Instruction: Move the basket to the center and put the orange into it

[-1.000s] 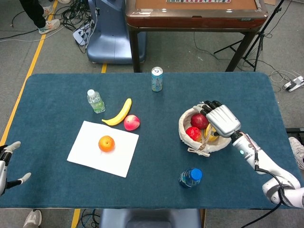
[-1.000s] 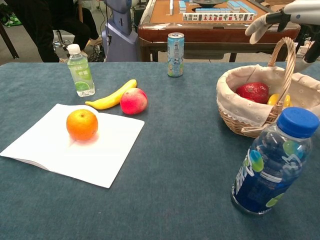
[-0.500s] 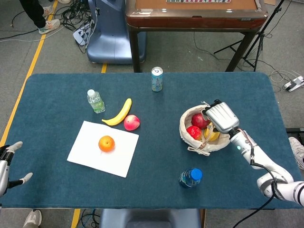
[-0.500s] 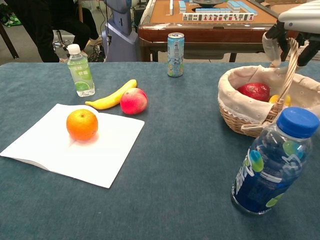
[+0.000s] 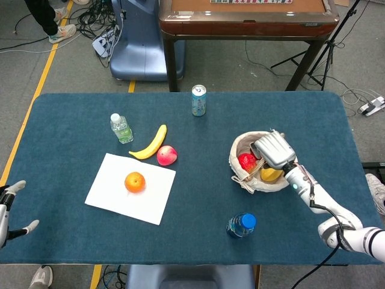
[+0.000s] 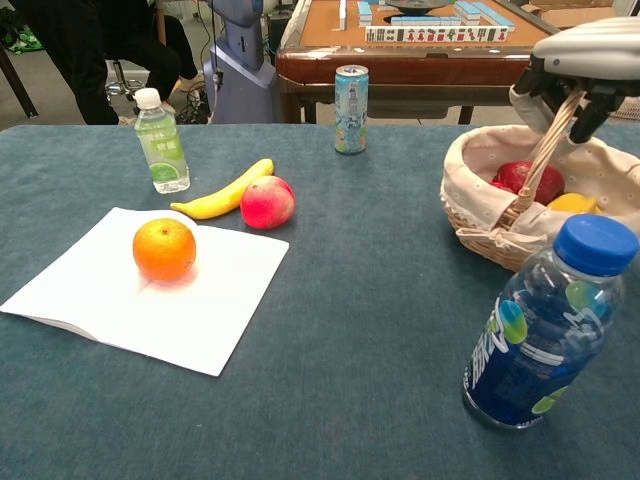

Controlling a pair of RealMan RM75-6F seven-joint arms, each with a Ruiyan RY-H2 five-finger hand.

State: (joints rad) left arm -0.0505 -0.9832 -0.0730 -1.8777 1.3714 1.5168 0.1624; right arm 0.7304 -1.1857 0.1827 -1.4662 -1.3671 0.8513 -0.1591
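Right hand [image 5: 274, 149] has come down onto the basket [image 6: 470, 215] handle over the last second. A second ago the fingers were spread above the rim; now they're curled around the top of the handle [image 6: 543, 150], which the chest view shows running up between them. I read that as a grip, though I can't confirm how firm.

Basket has tipped and nudged slightly since then, with the handle leaning over toward the hand. So the grasp looks done and the drag toward centre is next. It sits well right of the orange [image 5: 135, 182] and holds red fruit and something yellow already.

Orange untouched, sitting on the white paper sheet [image 5: 114, 201]. Left hand [image 5: 8, 208] is parked at the table edge, well left of the orange, fingers apart, holding nothing.

Relative to the orange: peach [image 5: 166, 155] and banana [image 5: 150, 142] just beyond it off the sheet, small clear bottle [image 5: 121, 127] further back, soda can [image 5: 198, 100] far back and to the right. Blue-capped bottle [image 5: 242, 224] is near-side, right of the orange, close to the basket. My guess is it could get clipped on the drag.

Surface is dark teal cloth [image 5: 198, 247]. Behind it: a brown game table [image 5: 246, 15], grey floor with cables and a yellow line.
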